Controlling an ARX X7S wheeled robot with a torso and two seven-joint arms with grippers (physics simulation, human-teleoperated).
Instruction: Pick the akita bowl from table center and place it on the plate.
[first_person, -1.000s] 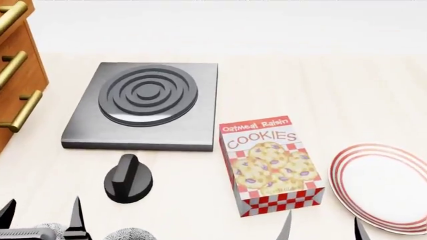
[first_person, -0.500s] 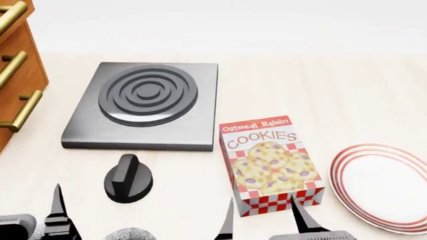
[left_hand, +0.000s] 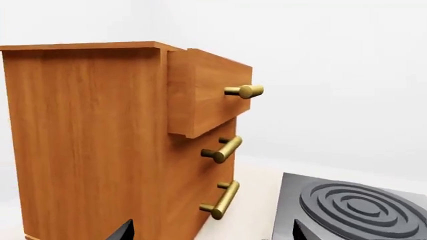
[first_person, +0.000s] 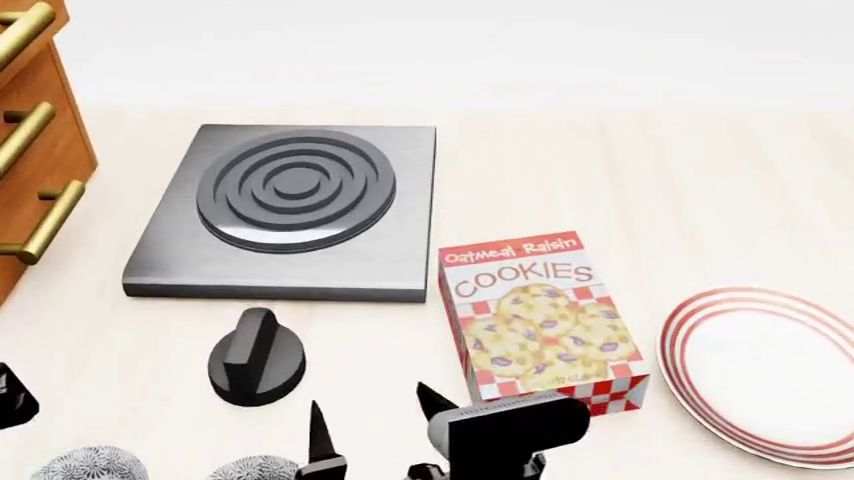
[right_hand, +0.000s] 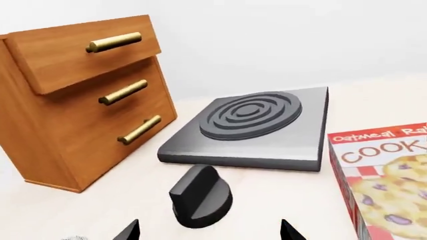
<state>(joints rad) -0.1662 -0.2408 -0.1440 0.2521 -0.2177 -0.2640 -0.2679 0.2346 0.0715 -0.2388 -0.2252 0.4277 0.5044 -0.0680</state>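
Left wrist view: wooden drawer cabinet (left_hand: 113, 140) with brass handles close by, stove plate (left_hand: 353, 210) beyond it; only the left gripper (left_hand: 210, 234) fingertips show, spread apart, nothing between them. Head view: two speckled bowls at the near edge, the akita bowl (first_person: 254, 468) just beside the right gripper (first_person: 367, 430), whose fingers stand apart and empty; the plate (first_person: 767, 375) sits far right past the cookie box (first_person: 541, 325). Right wrist view: black knob (right_hand: 200, 196) between the parted fingertips' line, stove behind.

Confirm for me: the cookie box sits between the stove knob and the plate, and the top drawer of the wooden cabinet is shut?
Not quite. The cookie box does sit between the knob and the plate, but the cabinet's top drawer is pulled out, as the left wrist view shows.
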